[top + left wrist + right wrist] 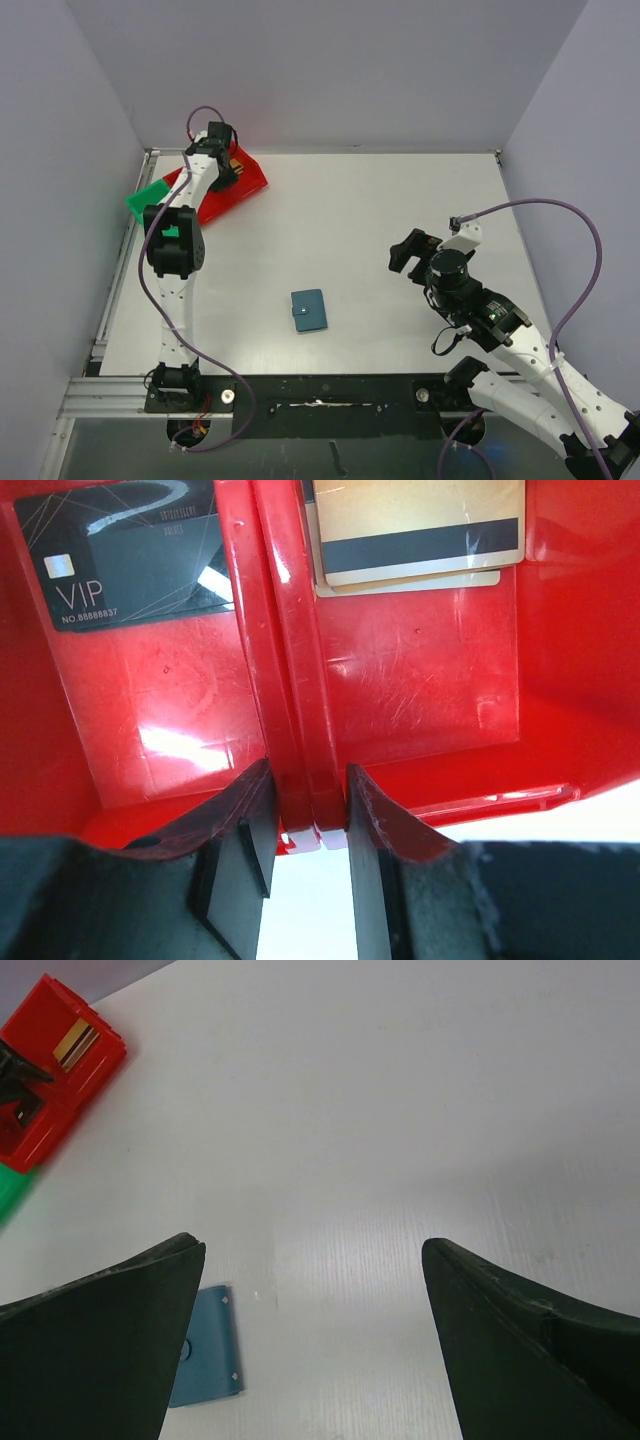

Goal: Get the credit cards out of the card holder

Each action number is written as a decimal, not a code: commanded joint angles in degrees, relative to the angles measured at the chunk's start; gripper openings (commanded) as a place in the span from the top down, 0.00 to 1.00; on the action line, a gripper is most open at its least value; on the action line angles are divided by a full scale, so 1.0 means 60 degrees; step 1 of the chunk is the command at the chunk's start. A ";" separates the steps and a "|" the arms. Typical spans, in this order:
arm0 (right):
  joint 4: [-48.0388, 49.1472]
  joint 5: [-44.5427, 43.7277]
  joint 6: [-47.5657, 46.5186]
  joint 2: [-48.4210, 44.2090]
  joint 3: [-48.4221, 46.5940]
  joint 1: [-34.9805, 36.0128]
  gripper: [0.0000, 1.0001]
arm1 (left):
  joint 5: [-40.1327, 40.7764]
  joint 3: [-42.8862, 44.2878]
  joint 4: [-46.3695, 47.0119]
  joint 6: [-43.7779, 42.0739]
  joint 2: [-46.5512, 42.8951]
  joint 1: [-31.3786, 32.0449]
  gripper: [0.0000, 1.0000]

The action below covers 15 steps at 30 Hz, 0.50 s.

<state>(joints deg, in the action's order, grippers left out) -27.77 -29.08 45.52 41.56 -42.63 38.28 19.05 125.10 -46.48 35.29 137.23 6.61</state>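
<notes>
Card holder [309, 311] flat on desk [400, 200], front-centre, btwn your two arms. Looks folded shut. Long axis runs near-to-far w/ slight tilt, small stud at its left edge. Bare desk all round it.

Your right fingers [100, 1350] spread wide, gripping nothing, hovering right of holder, well apart.

Far-left corner: red bin [245, 180], green bin [148, 200] just beside it at desk's left edge.

Your left fingers [240, 850] closed in on red bin's centre divider, one each side, touching it. In the wrist view, left compartment has black VIP card [130, 550]; right has stacked gold cards [420, 530].

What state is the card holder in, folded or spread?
Folded: the card holder lies flat on the table as one blue panel, no pockets showing.
</notes>
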 commanded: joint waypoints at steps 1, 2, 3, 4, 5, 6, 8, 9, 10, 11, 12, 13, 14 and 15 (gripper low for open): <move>0.0170 -0.0471 -0.0086 -0.0129 -0.0271 -0.0040 0.05 | -0.0216 -0.0503 0.0178 0.0170 -0.0848 0.0412 0.80; 0.0174 -0.0487 -0.0086 -0.0130 -0.0253 -0.0029 0.05 | -0.0203 -0.0725 0.0225 0.0224 -0.0942 0.0560 0.81; 0.0164 -0.0485 -0.0086 -0.0123 -0.0256 -0.0038 0.05 | -0.0181 -0.0928 0.0304 0.0260 -0.1051 0.0666 0.81; 0.0168 -0.0498 -0.0084 -0.0103 -0.0249 -0.0047 0.05 | -0.0177 -0.1124 0.0382 0.0314 -0.1158 0.0783 0.81; 0.0154 -0.0509 -0.0082 -0.0108 -0.0235 -0.0046 0.05 | -0.0172 -0.1333 0.0463 0.0379 -0.1263 0.0895 0.81; 0.0141 -0.0525 -0.0086 -0.0107 -0.0234 -0.0039 0.05 | -0.0172 -0.1513 0.0546 0.0436 -0.1353 0.1014 0.81; 0.0110 -0.0541 -0.0075 -0.0101 -0.0220 -0.0049 0.05 | -0.0159 -0.1898 0.0690 0.0556 -0.1555 0.1249 0.81; 0.0088 -0.0562 -0.0072 -0.0093 -0.0208 -0.0040 0.05 | -0.0157 -0.2063 0.0767 0.0600 -0.1658 0.1360 0.81; 0.0067 -0.0586 -0.0044 -0.0092 -0.0205 -0.0042 0.05 | -0.0157 -0.2218 0.0821 0.0651 -0.1750 0.1484 0.81; 0.0037 -0.0600 -0.0020 -0.0100 -0.0184 -0.0040 0.05 | -0.0157 -0.2343 0.0878 0.0710 -0.1826 0.1600 0.81; 0.0019 -0.0624 -0.0003 -0.0101 -0.0178 -0.0043 0.05 | -0.0168 -0.2456 0.0902 0.0760 -0.1910 0.1722 0.81; 0.0004 -0.0656 0.0025 -0.0112 -0.0163 -0.0038 0.05 | -0.0171 -0.2564 0.0938 0.0806 -0.1985 0.1844 0.81; -0.0022 -0.0686 0.0063 -0.0109 -0.0148 -0.0040 0.05 | -0.0172 -0.2674 0.0983 0.0840 -0.2064 0.1991 0.81; -0.0060 -0.0734 0.0097 -0.0115 -0.0137 -0.0045 0.05 | -0.0172 -0.2798 0.1049 0.0855 -0.2156 0.2136 0.81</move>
<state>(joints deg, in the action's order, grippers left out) -28.45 -30.46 45.45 41.52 -42.63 38.28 19.84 110.45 -42.65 37.91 128.40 16.60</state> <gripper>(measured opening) 0.949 0.276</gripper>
